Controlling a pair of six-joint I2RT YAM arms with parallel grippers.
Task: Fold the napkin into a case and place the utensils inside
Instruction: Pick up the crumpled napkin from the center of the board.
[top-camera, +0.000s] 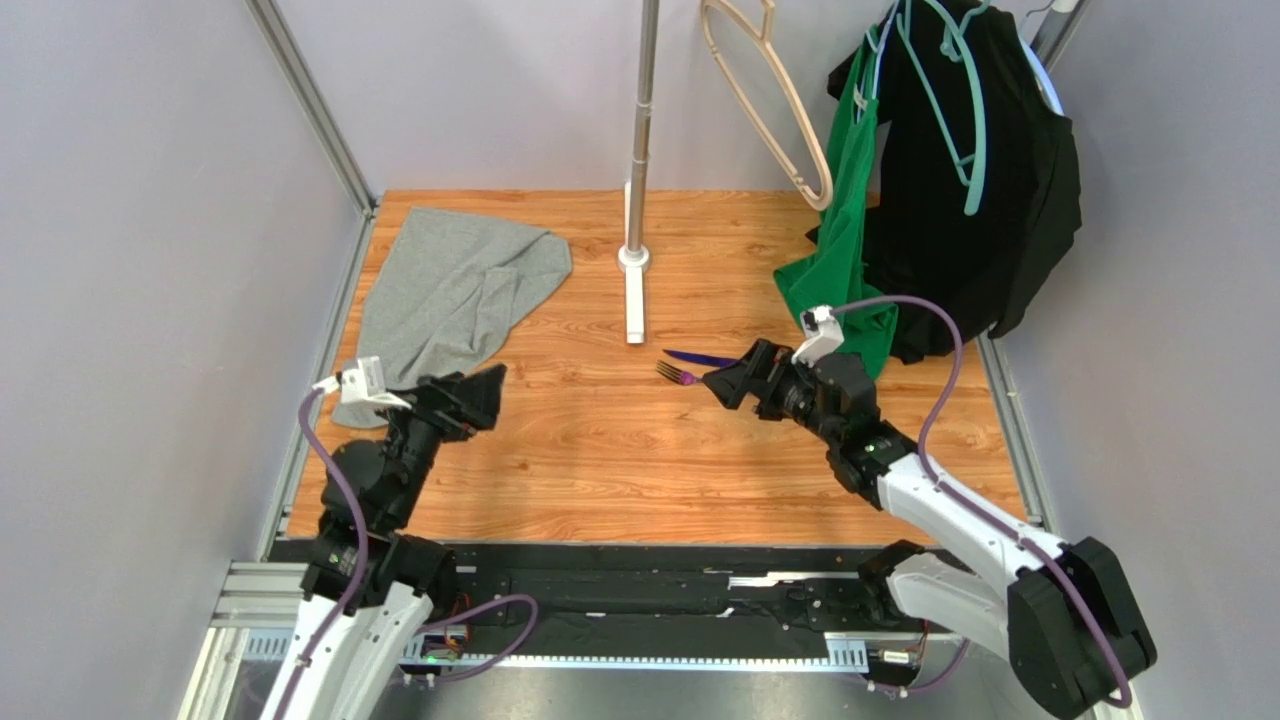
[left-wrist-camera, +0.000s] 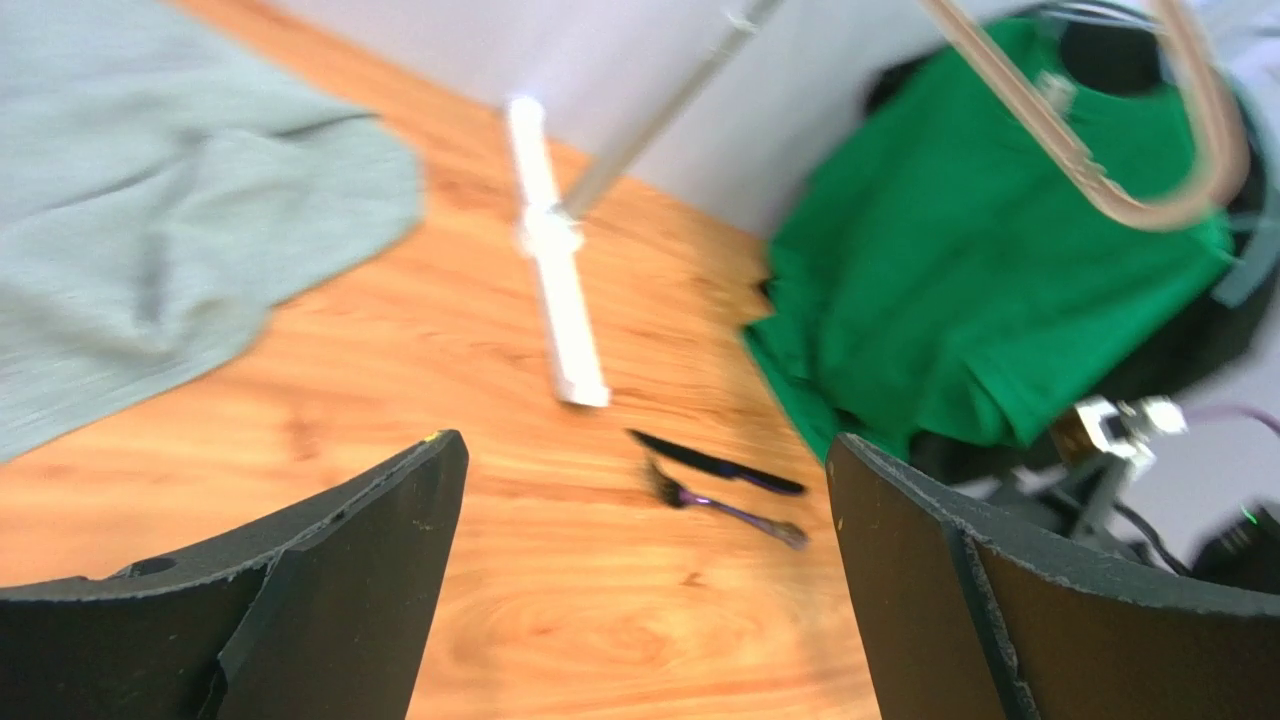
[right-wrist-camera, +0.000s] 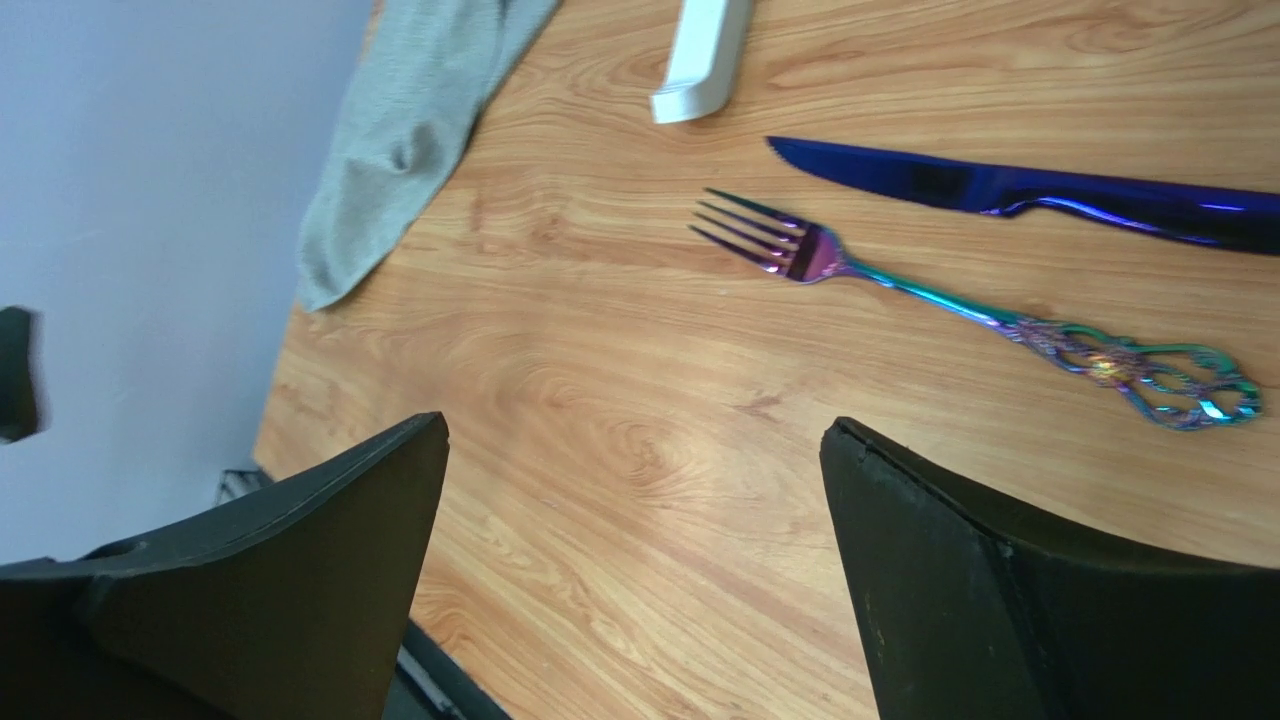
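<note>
The napkin (top-camera: 451, 293) is a grey cloth lying loosely crumpled at the table's back left; it also shows in the left wrist view (left-wrist-camera: 150, 225) and the right wrist view (right-wrist-camera: 406, 120). The utensils lie side by side near the table's middle: a dark purple knife (top-camera: 699, 359) (left-wrist-camera: 718, 464) (right-wrist-camera: 1022, 188) and a fork with a purplish sheen (top-camera: 672, 372) (left-wrist-camera: 721, 507) (right-wrist-camera: 962, 300). My left gripper (top-camera: 478, 393) (left-wrist-camera: 643, 447) hovers open just beside the napkin's near corner, holding nothing. My right gripper (top-camera: 736, 378) (right-wrist-camera: 634, 425) is open and empty, close over the utensils' handle ends.
A metal pole on a white foot (top-camera: 636, 293) stands at the back centre. A beige hanger (top-camera: 774, 105) hangs above. A green garment (top-camera: 842, 255) and a black garment (top-camera: 992, 195) hang at the back right, drooping over the table's corner. Grey walls enclose the table.
</note>
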